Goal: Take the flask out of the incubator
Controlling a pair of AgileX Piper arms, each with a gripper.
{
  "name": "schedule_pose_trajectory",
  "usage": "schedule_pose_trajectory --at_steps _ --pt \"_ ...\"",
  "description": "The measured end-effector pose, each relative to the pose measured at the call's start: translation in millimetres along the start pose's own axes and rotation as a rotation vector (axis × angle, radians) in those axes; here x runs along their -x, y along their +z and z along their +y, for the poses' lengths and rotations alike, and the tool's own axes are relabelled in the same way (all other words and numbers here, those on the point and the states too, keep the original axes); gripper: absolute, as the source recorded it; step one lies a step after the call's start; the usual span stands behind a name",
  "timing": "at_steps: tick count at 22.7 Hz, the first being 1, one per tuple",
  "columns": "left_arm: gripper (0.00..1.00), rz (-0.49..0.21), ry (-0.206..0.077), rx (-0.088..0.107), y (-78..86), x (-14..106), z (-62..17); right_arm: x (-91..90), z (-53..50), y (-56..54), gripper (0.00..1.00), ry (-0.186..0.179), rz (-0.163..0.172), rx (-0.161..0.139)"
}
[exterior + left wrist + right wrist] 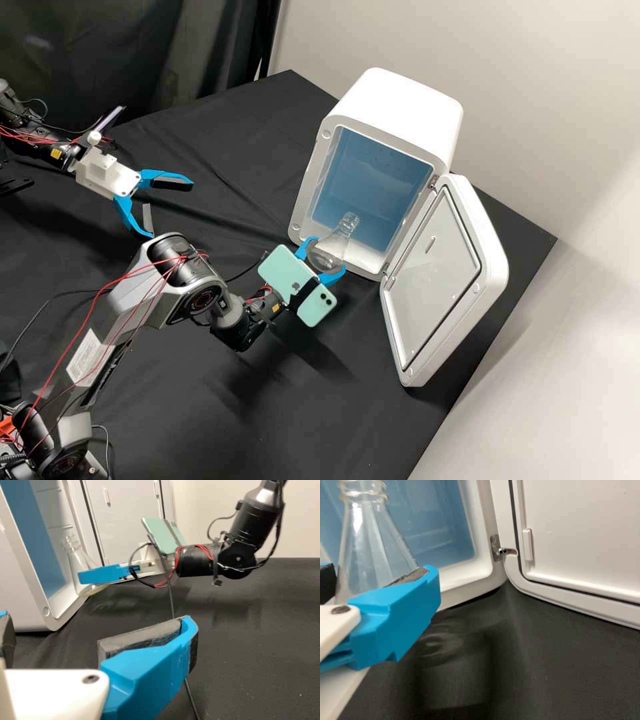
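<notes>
Nearest me, right gripper [320, 265] clamps the flask [335, 241] by its wide base at the incubator [400, 113] doorway, I judge for a steady pull-out; left gripper [165, 208] hangs open, far left.

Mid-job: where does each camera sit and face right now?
High view: fixed off-arm, looks down on black bench, white box-shaped incubator, both arms.
Left wrist view: behind left gripper, faces right gripper; own open jaws show.
Right wrist view: faces incubator mouth; own jaws grip clear glass conical flask.
All share flask and incubator.
</notes>
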Motion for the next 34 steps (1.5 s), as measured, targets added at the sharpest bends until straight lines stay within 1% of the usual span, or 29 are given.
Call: schedule_pose_trajectory --at_steps 3,4,6,7,8,10,12,14,15,16,19,22,34 --pt "1.00 0.000 -0.003 0.000 0.0 1.0 -0.9 15.7 1.8 1.2 0.00 0.012 -0.002 -0.005" --pt "1.00 0.000 0.000 0.007 0.1 1.3 -0.3 20.3 2.7 -0.7 0.00 0.016 0.003 -0.001" --pt "1.00 0.000 0.004 0.005 -0.5 1.9 0.8 29.5 2.8 -4.9 0.00 0.027 0.025 0.003" --pt "1.00 -0.002 0.005 0.002 -0.7 2.1 1.2 32.4 2.4 -5.5 0.00 0.029 0.029 0.009" --pt "1.00 -0.006 0.005 0.000 -1.1 2.2 1.3 36.4 1.0 -5.2 0.00 0.027 0.027 0.015" --pt "1.00 0.002 0.006 0.001 -3.0 2.4 1.6 42.2 -3.5 -2.3 0.00 0.014 0.015 0.024" --pt "1.00 0.004 0.007 0.002 -3.7 2.4 1.7 47.5 -10.1 -0.4 0.00 -0.011 -0.002 0.028" --pt "1.00 0.004 0.007 0.002 -3.7 2.4 1.7 49.8 -13.7 -0.1 0.00 -0.023 -0.007 0.037" --pt "1.00 0.004 0.007 0.002 -3.7 2.4 1.7 50.3 -14.6 0.2 0.00 -0.027 -0.010 0.049" --pt "1.00 0.004 0.007 0.002 -3.7 2.4 1.7 50.3 -14.6 0.2 1.00 -0.027 -0.010 0.055" --pt "1.00 0.004 0.012 0.001 -3.5 3.0 2.8 50.3 -14.6 0.2 1.00 -0.027 -0.010 0.076" --pt "1.00 0.003 0.022 0.000 -3.1 4.2 5.1 50.3 -14.6 0.2 1.00 -0.027 -0.010 0.076" --pt "1.00 0.003 0.021 0.000 -3.1 4.2 5.0 50.4 -14.2 -0.5 1.00 -0.026 -0.008 0.077"
